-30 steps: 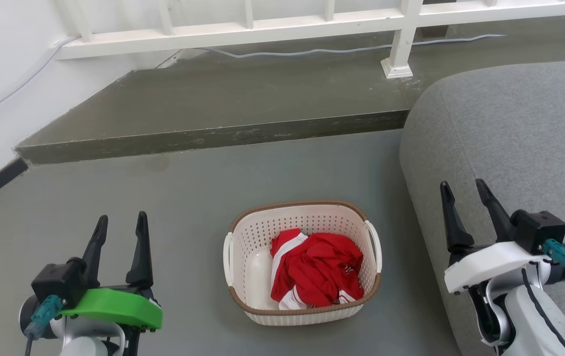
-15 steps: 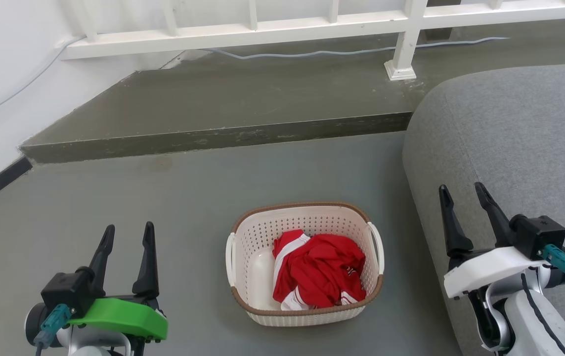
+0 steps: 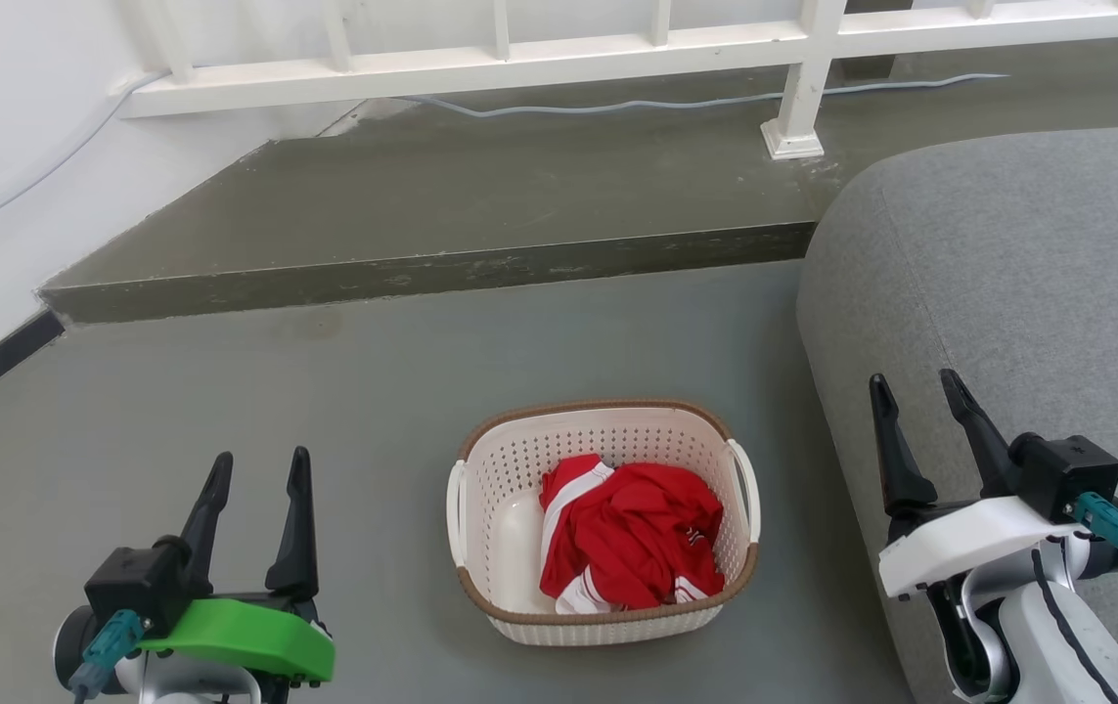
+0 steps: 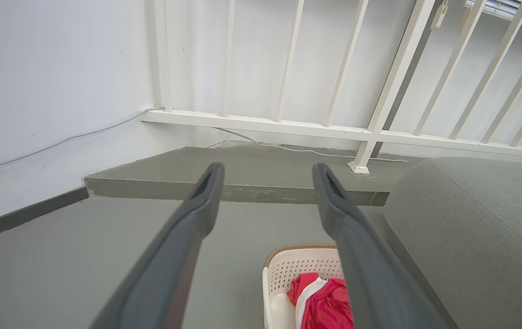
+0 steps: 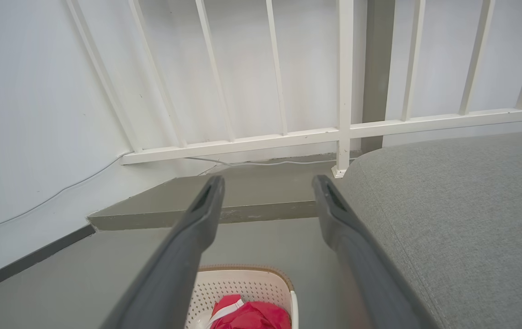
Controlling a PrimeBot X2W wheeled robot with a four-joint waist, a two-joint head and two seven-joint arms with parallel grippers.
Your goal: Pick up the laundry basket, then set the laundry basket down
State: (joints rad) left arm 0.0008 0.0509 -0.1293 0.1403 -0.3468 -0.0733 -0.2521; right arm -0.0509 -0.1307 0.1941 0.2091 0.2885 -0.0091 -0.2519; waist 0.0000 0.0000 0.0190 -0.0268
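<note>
Over the last second both my tools have sunk a little in the head view, the left more than the right, while the laundry basket has kept its place on the floor. A slight early shift of the whole scene is my head camera moving.

My left tool (image 3: pixel 261 455) is spread wide and holds nothing. My right tool (image 3: pixel 913 375) is just as open and just as empty.

The laundry basket (image 3: pixel 598 440) stands upright on the grey floor (image 3: pixel 373 372) between the two tools. It is well apart from both, ahead and to the right of the left tool, and to the left of the right tool.

I judge that this scene fits either a basket waiting to be gripped or one put back down and let go. The small drop of the tools doesn't settle which.

Counted:
- one basket with two white loop handles (image 3: pixel 746 489)
- one crumpled red-and-white garment (image 3: pixel 632 543) inside it, though I can't tell whether it is more than one piece
- two tools, with two dark fingers each
- one grey sofa (image 3: pixel 1008 274), just under and beyond the right tool
</note>
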